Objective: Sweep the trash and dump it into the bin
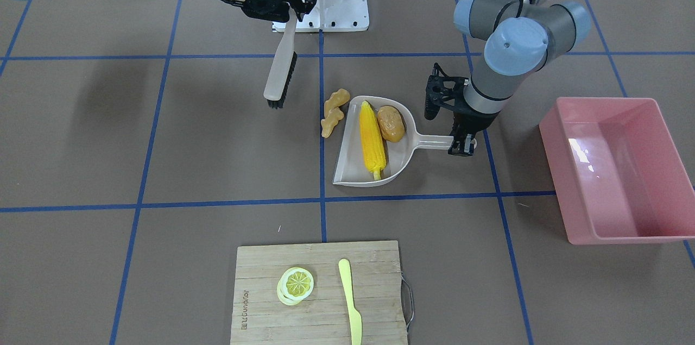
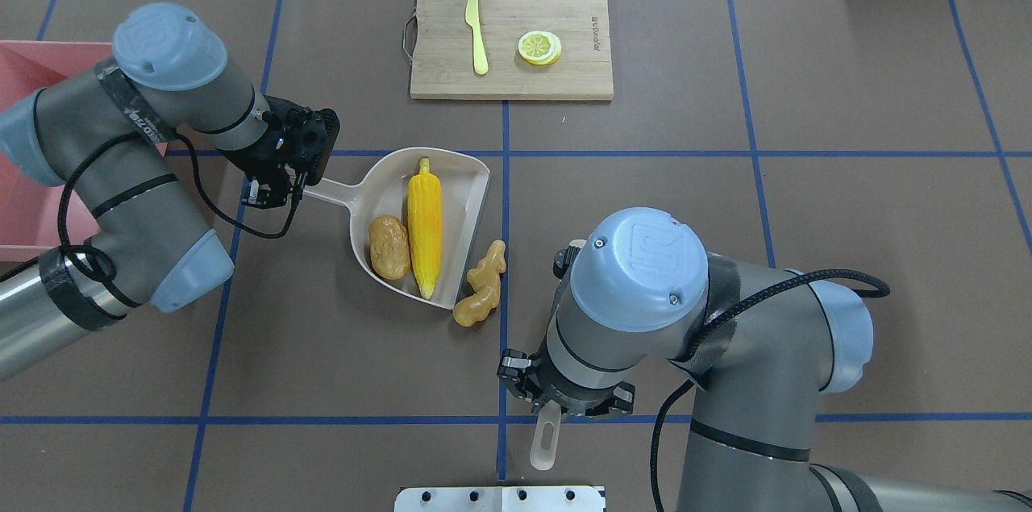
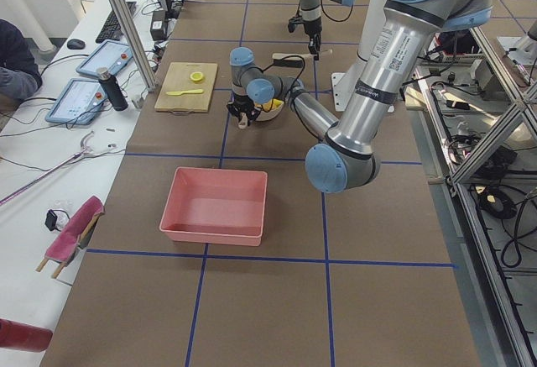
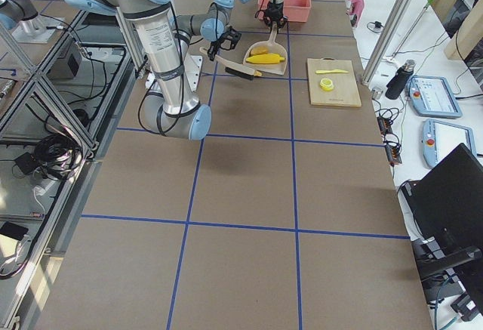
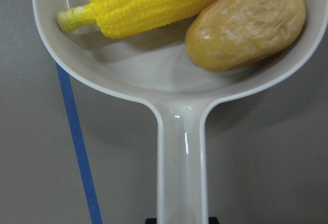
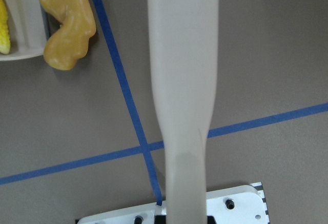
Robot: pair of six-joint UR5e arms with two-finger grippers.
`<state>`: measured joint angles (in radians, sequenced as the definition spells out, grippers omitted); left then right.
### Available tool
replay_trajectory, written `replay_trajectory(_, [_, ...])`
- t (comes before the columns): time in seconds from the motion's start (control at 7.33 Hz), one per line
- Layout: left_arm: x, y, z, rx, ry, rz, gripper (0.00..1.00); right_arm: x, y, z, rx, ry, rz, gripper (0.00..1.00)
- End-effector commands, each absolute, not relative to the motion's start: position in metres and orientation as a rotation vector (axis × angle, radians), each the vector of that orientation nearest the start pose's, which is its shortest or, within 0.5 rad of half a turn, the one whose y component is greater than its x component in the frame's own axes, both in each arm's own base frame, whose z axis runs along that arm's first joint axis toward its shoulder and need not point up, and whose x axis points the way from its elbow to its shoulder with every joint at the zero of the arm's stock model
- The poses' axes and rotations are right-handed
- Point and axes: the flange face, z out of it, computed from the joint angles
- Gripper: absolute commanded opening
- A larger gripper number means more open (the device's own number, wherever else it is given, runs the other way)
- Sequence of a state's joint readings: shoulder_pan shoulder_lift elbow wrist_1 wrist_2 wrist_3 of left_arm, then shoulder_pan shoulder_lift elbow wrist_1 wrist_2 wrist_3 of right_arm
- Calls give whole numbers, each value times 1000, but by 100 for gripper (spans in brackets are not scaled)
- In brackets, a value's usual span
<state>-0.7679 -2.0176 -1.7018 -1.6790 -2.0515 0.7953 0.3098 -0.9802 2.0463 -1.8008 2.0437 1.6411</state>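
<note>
from behind the robot, the pink bin (image 2: 40,64) sits at the far left on the brown paper table (image 2: 726,254), which blue tape lines cross in a grid. next the left gripper (image 2: 278,193), fingers clamped on the handle of the beige dustpan (image 2: 463,197). in the pan lie the potato (image 2: 389,247) and the corn cob (image 2: 425,226), side by side. the ginger root (image 2: 481,286) lies outside the pan on the table, right against the pan's lip. right of that, the right gripper (image 2: 556,407) is pinched round the handle of a brush (image 1: 281,70), bristles clear of the ginger. at the far edge a wooden cutting board (image 2: 572,12) carries a plastic knife (image 2: 477,32) and a lemon slice (image 2: 539,47). a desk with tablets stands beyond the table.
</note>
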Motion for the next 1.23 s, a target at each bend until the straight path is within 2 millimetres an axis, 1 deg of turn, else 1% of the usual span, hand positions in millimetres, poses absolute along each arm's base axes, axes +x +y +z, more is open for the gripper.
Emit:
replay_trajectory(0.0, [392,-499,345,755,532,1653,4,-522,-229,165,-362,-838,122,0])
replay_trajectory(0.27, [392,-496,340,744,551,1601,4,-542,-210,171,-380,-808,94,0])
replay_trajectory(0.41, [393,-495,339,729,564,1565,4,-545,-208,170,-381,-809,90,0])
replay_trajectory(0.55, [393,-494,337,728,569,1552,4,-549,-208,171,-380,-809,85,0])
replay_trajectory(0.68, [391,-493,337,729,569,1550,4,-560,-210,174,-380,-797,80,0])
replay_trajectory(0.96, [377,-479,346,728,569,1552,4,-579,-219,173,-339,-848,80,0])
replay_trajectory(1.09, [376,-478,348,725,568,1547,4,-579,-227,172,-328,-862,88,0])
